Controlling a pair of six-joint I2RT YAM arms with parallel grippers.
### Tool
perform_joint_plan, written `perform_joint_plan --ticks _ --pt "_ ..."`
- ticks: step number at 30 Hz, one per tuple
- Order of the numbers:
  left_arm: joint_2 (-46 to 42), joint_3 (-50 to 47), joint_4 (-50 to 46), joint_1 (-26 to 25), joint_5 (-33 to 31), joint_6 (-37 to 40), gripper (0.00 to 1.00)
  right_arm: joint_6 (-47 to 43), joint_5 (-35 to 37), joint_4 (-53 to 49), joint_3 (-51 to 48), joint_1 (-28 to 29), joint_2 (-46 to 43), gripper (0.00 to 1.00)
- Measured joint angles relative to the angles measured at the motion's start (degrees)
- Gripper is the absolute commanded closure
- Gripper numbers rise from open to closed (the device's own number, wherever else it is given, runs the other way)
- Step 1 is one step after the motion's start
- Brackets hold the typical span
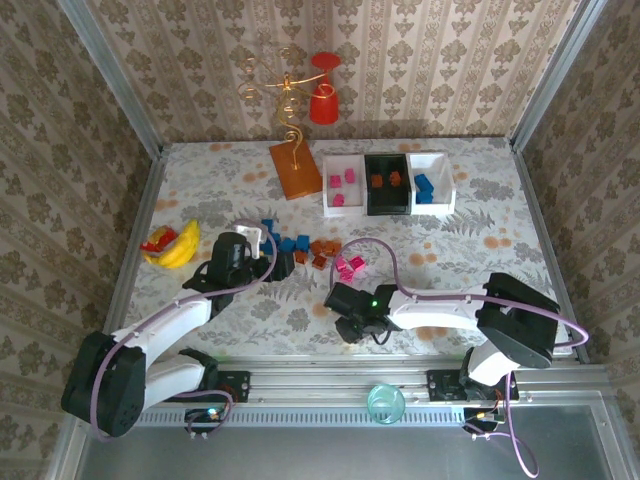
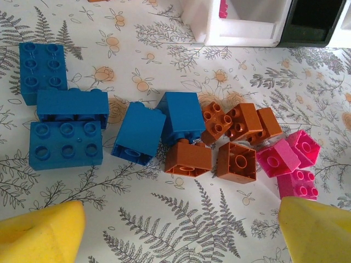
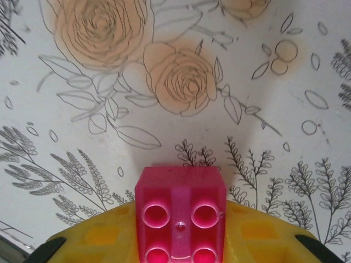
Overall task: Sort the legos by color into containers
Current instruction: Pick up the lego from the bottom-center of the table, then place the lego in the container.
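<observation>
Loose legos lie mid-table: blue ones (image 2: 66,129), orange-brown ones (image 2: 233,139) and pink ones (image 2: 290,159), seen from above as a cluster (image 1: 310,250). My left gripper (image 2: 181,230) hovers open just before them, its yellow fingertips (image 2: 41,233) spread wide with only bare table between. My right gripper (image 1: 343,300), low over the table near the pink pile, is shut on a pink lego (image 3: 181,211), studs facing the camera, between its yellow fingers (image 3: 263,233). At the back stand three containers: a white one (image 1: 330,185) with pink legos, a black one (image 1: 387,207) with orange, a white one (image 1: 447,185) with blue.
A yellow-and-red banana toy (image 1: 172,246) lies at the left. An orange board (image 1: 295,170) with a gold wire stand sits at the back, a red cup (image 1: 322,100) behind it. A teal cup (image 1: 385,402) rests on the front rail. Walls close in on the table.
</observation>
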Motion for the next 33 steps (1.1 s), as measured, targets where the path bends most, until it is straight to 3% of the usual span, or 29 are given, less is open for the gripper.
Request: perform_joint_plan --ticks 3,9,12,17,22,26,33 --pt "0.0 0.0 0.0 0.0 0.15 -0.15 0.08 -0.83 -0.5 1.95 0.0 -3.96 -3.26 0.7" --pt "-0.22 0.0 0.11 0.13 0.13 -0.17 0.08 -3.23 -1.84 9.09 2.69 -17.18 -9.16 0.7" --pt "-0.59 0.0 0.13 1.27 0.13 -0.2 0.08 -3.61 -3.32 13.46 8.68 -23.93 -6.47 0.7" --pt "-2.56 0.0 -0.37 1.88 0.13 -0.22 0.08 -3.58 -4.61 18.38 22.18 -31.61 5.92 0.69" --pt "-5.46 -0.72 -1.03 2.25 0.11 -0.63 0.08 -3.61 -4.59 18.03 35.89 -34.8 20.41 0.66" --pt "-6.93 -0.74 -1.86 2.62 0.09 -0.81 0.08 -4.04 -4.48 14.99 46.4 -36.02 29.86 0.57" --pt "-7.76 -0.74 -3.82 3.91 -0.79 -0.81 0.07 -7.08 -2.54 10.71 52.78 -36.24 32.28 0.4"
